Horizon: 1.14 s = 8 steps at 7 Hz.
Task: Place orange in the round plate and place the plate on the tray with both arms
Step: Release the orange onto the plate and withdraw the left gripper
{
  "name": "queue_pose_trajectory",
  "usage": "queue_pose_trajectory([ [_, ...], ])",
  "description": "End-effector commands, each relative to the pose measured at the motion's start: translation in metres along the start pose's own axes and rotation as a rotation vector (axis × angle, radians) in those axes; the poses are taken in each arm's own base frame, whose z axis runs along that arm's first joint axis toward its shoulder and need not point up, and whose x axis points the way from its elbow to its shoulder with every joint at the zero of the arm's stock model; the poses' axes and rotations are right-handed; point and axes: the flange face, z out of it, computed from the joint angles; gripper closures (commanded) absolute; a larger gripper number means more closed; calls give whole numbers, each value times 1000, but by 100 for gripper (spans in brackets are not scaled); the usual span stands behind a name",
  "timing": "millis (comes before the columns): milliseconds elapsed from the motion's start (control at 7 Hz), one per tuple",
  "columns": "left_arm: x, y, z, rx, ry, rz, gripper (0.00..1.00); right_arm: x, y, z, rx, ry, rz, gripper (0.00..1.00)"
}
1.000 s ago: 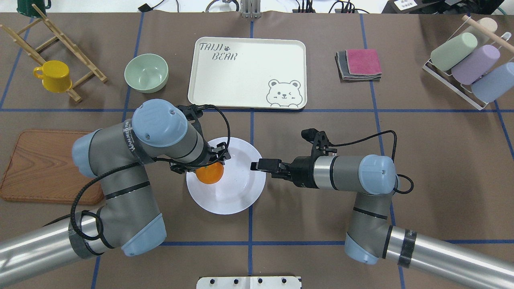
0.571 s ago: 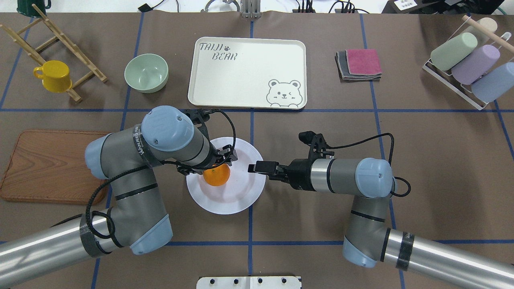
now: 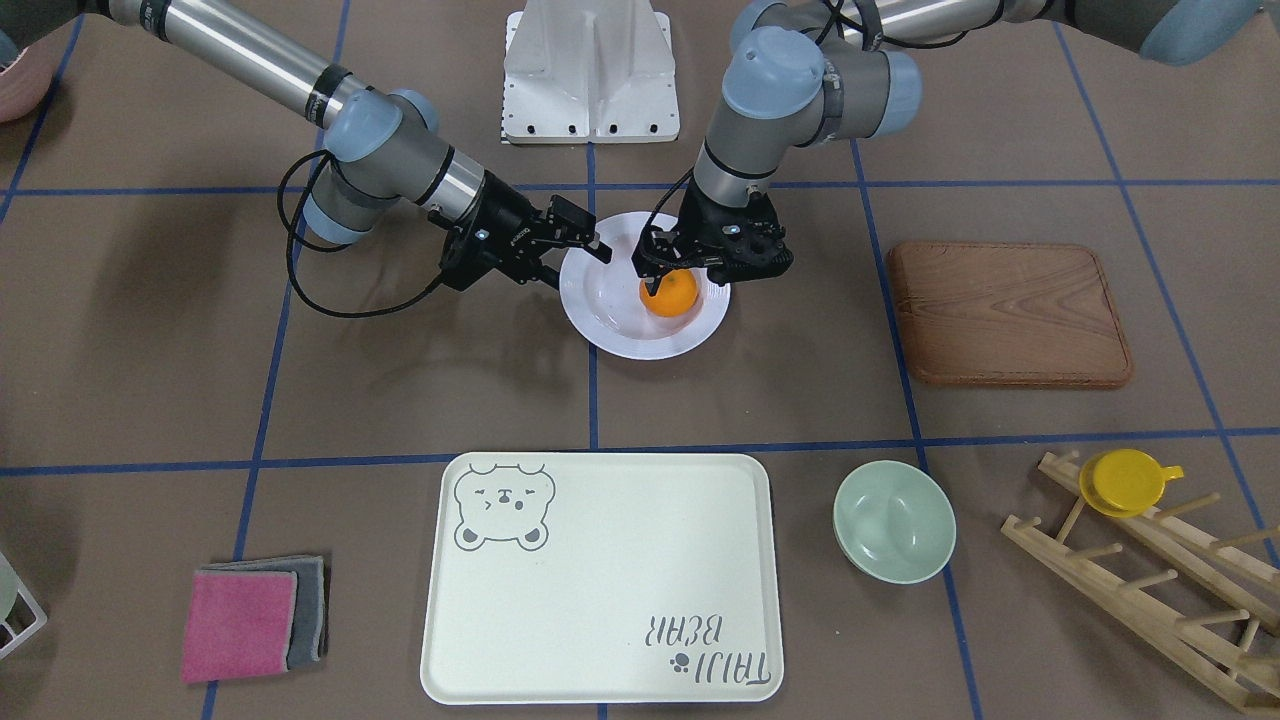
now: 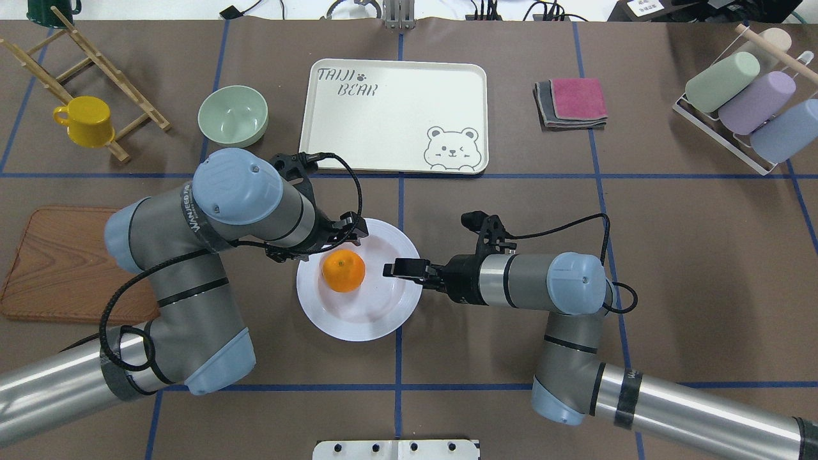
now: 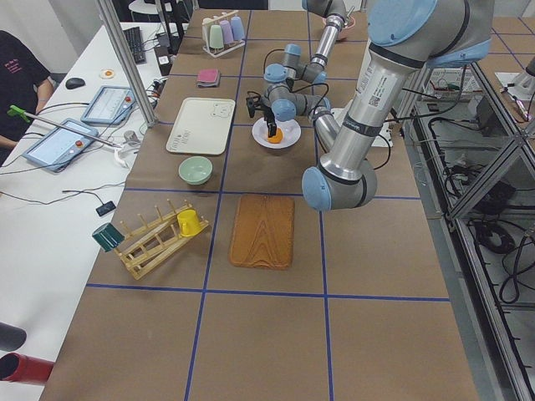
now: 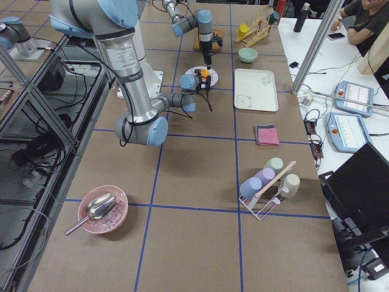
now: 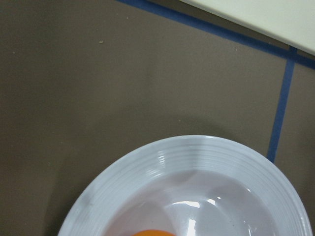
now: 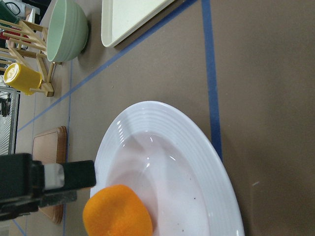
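Observation:
The orange (image 4: 343,271) lies loose in the left half of the round white plate (image 4: 383,313), mid-table. My left gripper (image 4: 350,234) hangs open just above and behind the orange (image 3: 670,294), off its surface. My right gripper (image 4: 397,268) reaches in slanting down from the right, open, its tips at the plate's right rim (image 3: 620,335). The right wrist view shows the orange (image 8: 118,211) in the plate (image 8: 197,147) with the left gripper's black finger beside it. The cream bear tray (image 4: 383,115) lies beyond the plate, nothing on it.
A pale green bowl (image 4: 232,115) sits left of the tray, and a yellow cup (image 4: 86,120) hangs on a wooden rack. A wooden board (image 4: 57,268) lies at the left edge, folded cloths (image 4: 572,102) right of the tray, and a cup rack (image 4: 741,102) far right.
My left gripper has let go of the orange and shifted only slightly. The orange now rests in the plate. My right gripper has crept left to the plate's rim.

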Motion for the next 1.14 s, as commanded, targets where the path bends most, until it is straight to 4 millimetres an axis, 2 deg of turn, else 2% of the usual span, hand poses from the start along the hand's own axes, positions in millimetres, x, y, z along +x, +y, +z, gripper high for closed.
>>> queue_pose_trajectory([
  [0,-32,-22,-36,-19,22,31,2,-10,2,1,-7,-21,4,33],
  [143,-53,-47,-59,-41,35,31,3,-19,-5,-8,4,-68,9,48],
  [286,-83,-67,-80,-47,40,71,3,-25,-13,-19,12,-128,64,66],
  [429,-102,-84,-94,-46,40,87,3,-26,-14,-19,14,-134,70,89],
  [571,-107,-94,-103,-48,49,81,3,-30,-13,-17,12,-140,70,100],
  [1000,-123,-98,-111,-35,43,92,3,-35,-13,-16,15,-146,80,100],
])
